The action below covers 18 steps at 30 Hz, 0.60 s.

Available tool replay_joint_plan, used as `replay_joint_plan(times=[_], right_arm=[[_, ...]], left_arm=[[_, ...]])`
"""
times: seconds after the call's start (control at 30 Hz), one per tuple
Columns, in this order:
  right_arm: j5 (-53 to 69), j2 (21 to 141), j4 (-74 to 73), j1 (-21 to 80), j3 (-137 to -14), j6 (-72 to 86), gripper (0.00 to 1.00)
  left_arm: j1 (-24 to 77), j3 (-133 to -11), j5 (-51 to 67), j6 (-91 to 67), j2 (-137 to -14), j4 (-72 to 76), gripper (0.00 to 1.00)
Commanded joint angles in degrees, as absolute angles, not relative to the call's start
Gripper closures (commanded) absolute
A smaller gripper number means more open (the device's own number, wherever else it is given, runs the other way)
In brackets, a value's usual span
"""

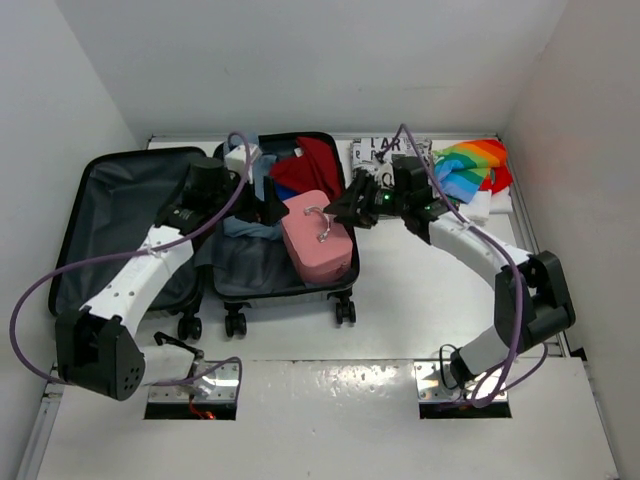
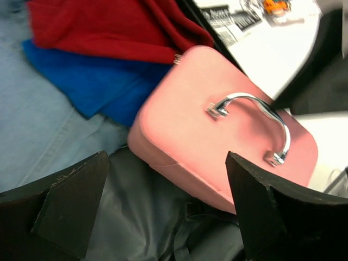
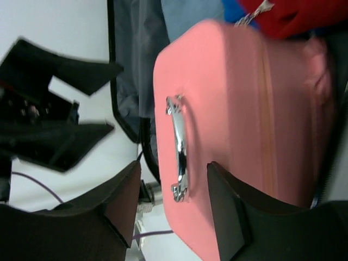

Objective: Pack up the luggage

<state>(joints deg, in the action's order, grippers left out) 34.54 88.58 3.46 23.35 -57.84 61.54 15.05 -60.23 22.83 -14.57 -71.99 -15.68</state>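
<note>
Left jaws wide, right jaws apart over pink case [image 1: 318, 240], both reaching into luggage [image 1: 120, 210]

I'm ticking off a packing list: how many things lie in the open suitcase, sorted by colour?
Pink: 1, case
Red: 1, cloth
Blue: 1, cloth
Pale blue: 1, denim
Total in the suitcase: 4 that I can make out

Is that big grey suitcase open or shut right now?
Open. The luggage lies spread flat, black lining showing on the left, red clothing and a pink box case in the right half.
</note>
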Motion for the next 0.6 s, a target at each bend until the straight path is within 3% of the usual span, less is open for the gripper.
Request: replay_joint_plan(times=[0.0, 0.23, 0.37, 0.47, 0.57], right_arm=[[33.84, 89.30, 0.88, 21.45, -62.31, 59.24, 0.47], [32.80, 89.21, -4.12, 16.44, -71.09, 50.74, 0.47], [27.79, 90.34, -7.12, 10.11, -74.18, 43.35, 0.47], [17.70, 93.75, -9.22, 7.56, -76.36, 30.79, 0.36], [16.25, 98.58, -6.52, 5.36, -76.46, 15.43, 0.30]], left_arm=[[18.10, -60.91, 21.80, -11.17, -70.58, -15.47, 0.06], [23.46, -64.77, 18.20, -6.86, -74.09, -17.05, 0.11], [24.70, -68.63, 15.13, -6.15, -75.32, -17.75, 0.08], [22.24, -71.36, 10.74, -8.52, -75.32, -16.96, 0.02], [20.21, -74.61, 8.36, -9.05, -75.85, -16.96, 0.00]])
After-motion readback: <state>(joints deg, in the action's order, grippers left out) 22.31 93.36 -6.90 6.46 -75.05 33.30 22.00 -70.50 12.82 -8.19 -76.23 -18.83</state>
